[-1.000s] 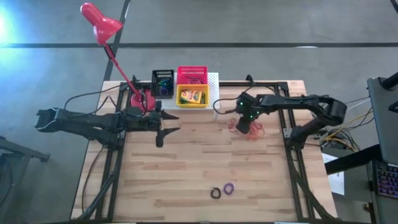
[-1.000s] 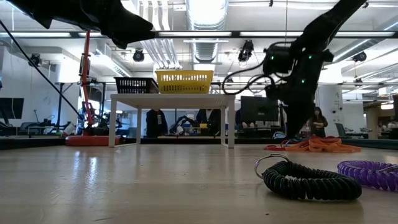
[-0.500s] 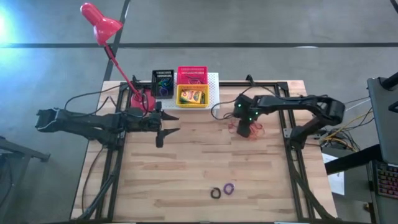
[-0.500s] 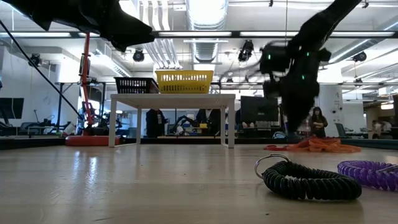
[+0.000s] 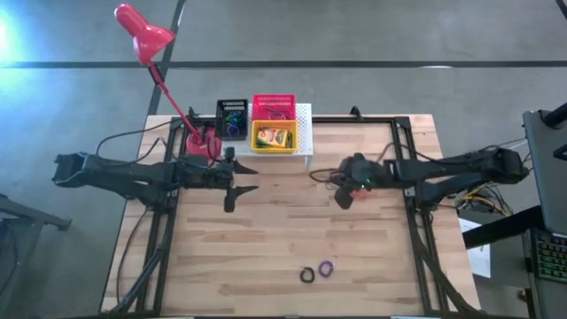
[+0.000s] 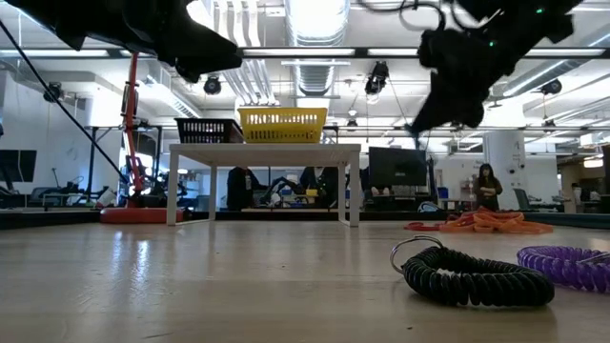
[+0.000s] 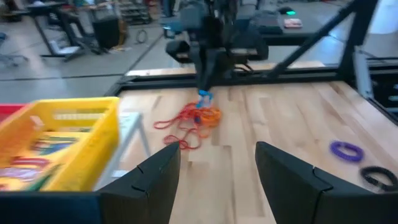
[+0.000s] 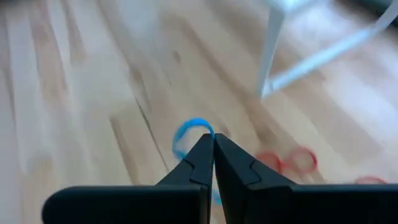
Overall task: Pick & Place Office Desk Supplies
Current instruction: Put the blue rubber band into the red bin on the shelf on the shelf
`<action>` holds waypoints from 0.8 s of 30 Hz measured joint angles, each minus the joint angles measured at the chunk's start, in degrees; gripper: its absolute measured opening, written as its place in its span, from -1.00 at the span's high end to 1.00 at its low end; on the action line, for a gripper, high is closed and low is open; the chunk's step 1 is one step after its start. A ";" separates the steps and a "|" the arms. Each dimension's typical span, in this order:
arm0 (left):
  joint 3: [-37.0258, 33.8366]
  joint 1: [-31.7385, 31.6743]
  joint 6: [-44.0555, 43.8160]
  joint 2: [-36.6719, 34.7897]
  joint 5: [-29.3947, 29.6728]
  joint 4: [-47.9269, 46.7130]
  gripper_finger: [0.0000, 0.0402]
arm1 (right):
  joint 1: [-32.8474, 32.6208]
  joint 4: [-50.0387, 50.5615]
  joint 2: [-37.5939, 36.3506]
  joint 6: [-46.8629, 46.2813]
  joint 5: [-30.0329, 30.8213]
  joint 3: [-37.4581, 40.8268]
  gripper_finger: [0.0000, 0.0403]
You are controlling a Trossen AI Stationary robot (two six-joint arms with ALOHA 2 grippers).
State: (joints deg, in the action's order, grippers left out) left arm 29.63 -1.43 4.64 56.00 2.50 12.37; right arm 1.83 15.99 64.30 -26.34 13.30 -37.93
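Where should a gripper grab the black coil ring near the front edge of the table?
Take the black coil ring from straight above, pinching across one side of its loop. It lies flat, with the purple ring close beside it, so the side facing away looks safest.

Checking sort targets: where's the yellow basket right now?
High view: the yellow basket sits on the white stand at the table's far edge, in front of the red basket.

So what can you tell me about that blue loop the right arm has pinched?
The blue rubber band is a thin, floppy loop, pinched at one edge by the right gripper, whose fingers are shut on it. It dangles in the air above the wooden table, over the tangled red-orange rubber bands, touching nothing else.
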 joint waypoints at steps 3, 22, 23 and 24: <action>0.00 0.07 0.02 2.68 -3.26 3.48 -0.06 | -7.15 -9.20 -0.73 -3.69 10.46 2.21 0.96; 5.26 1.75 3.89 20.48 -10.64 22.46 -0.06 | -22.16 -43.38 7.16 7.28 15.98 2.45 0.96; 5.61 1.77 3.89 20.61 -10.64 22.42 -0.06 | -22.23 -43.16 6.90 7.81 16.15 2.09 0.96; 6.20 1.79 3.89 20.79 -10.66 22.44 -0.06 | -22.24 -43.43 6.67 8.40 16.25 1.52 0.96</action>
State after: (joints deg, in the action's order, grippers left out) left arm 35.83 0.35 8.54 76.79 -8.16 34.82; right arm -20.41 -27.43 70.98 -17.95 29.55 -36.41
